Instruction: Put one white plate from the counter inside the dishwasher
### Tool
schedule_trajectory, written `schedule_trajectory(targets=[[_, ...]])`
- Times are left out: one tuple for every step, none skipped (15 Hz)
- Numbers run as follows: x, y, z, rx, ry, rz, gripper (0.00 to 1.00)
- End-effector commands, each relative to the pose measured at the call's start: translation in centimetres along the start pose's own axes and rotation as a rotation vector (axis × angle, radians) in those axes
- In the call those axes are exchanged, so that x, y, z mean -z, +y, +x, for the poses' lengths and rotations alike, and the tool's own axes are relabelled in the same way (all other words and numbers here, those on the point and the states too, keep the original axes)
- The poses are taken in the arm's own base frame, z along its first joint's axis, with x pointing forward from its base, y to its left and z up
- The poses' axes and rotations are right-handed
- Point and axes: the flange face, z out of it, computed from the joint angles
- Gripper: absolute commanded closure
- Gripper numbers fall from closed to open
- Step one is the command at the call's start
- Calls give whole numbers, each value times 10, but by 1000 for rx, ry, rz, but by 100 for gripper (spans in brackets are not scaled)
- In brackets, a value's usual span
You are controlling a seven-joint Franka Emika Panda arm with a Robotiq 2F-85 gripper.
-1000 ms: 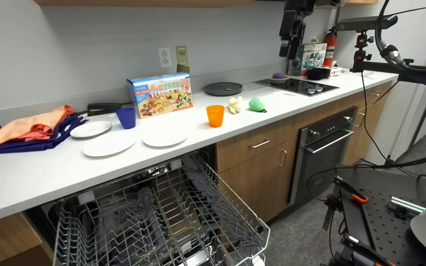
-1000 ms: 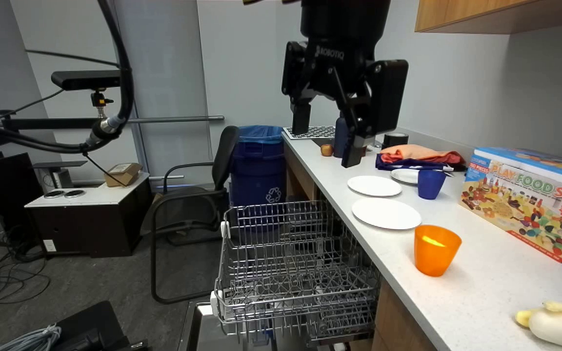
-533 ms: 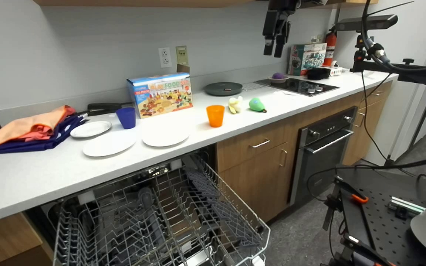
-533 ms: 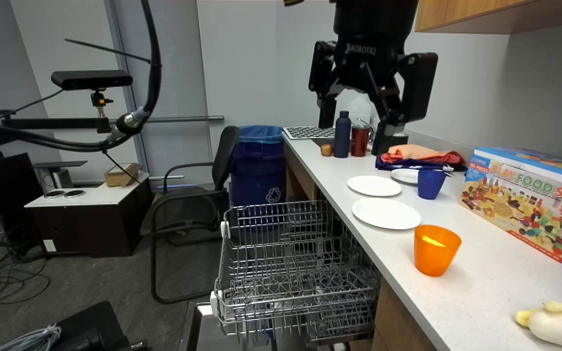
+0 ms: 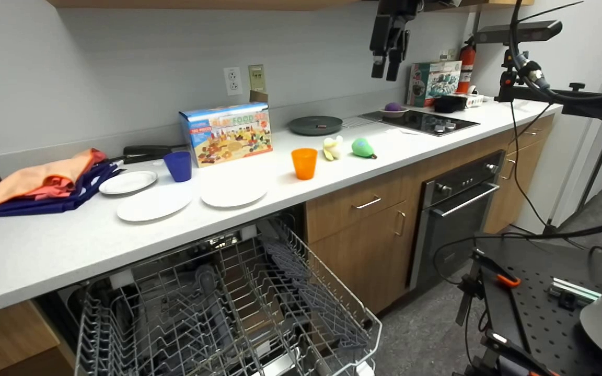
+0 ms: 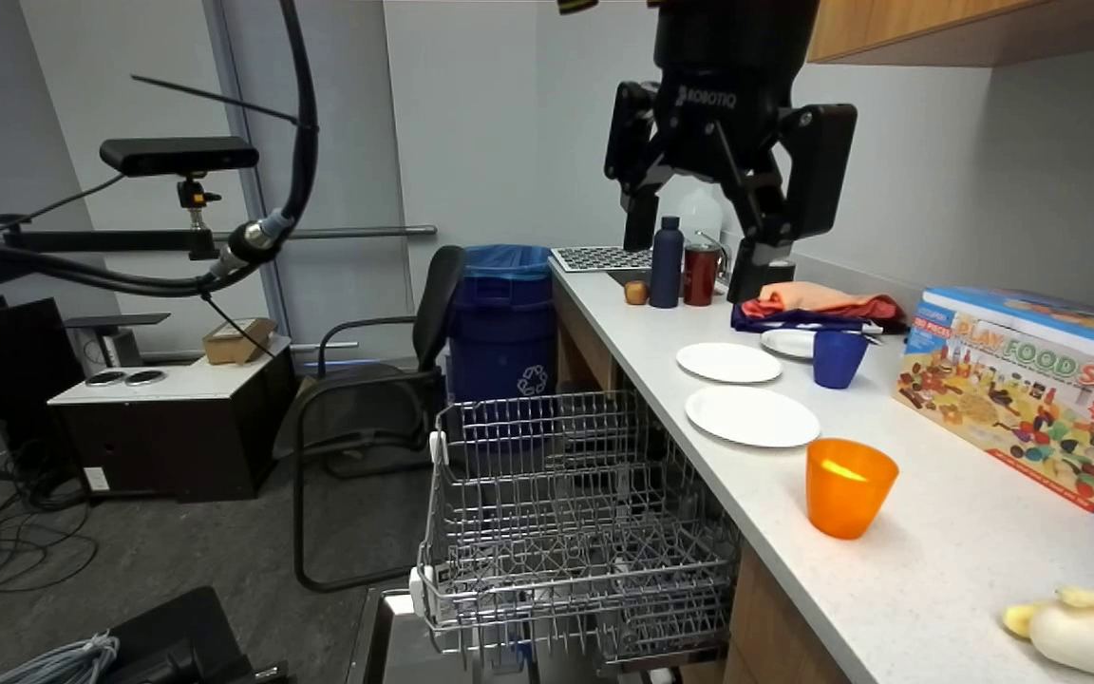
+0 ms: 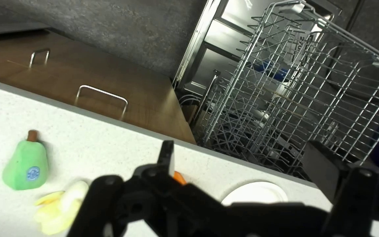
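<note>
This is a kitchen, shown by its counter [image 5: 45, 250], open dishwasher [image 5: 218, 310], cooktop [image 5: 421, 120] and built-in oven [image 5: 455, 232].

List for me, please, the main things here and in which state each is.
Hand: open, holding nothing
Dishwasher: open, rack pulled out
Three white plates: lying on the counter
Orange cup: upright
Blue cup: upright
Oven door: shut
Drawer beside dishwasher: shut
Play food box: standing
Orange cloth: rumpled

In an exterior view: pale wall [image 6: 471, 123] at 11 o'clock, wooden overhead cabinet [image 6: 955, 38] at 2, black chair [image 6: 371, 413] and dark floor [image 6: 253, 541] both at 8.
</note>
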Motion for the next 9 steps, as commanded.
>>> schedule_trajectory(targets=[[-1,0,0,-3,8,4,0],[-1,0,1,-1,12,2,0],[-1,0,1,7,12,7,0],[-2,-1,1,4,18,7,0],[-1,-1,1,4,19,7,0],[-1,-1,1,3,20,6,0],[-1,-1,1,3,23,3,0],[-1,-1,2,6,27,4,0],[-1,-1,2,7,30,2,0]])
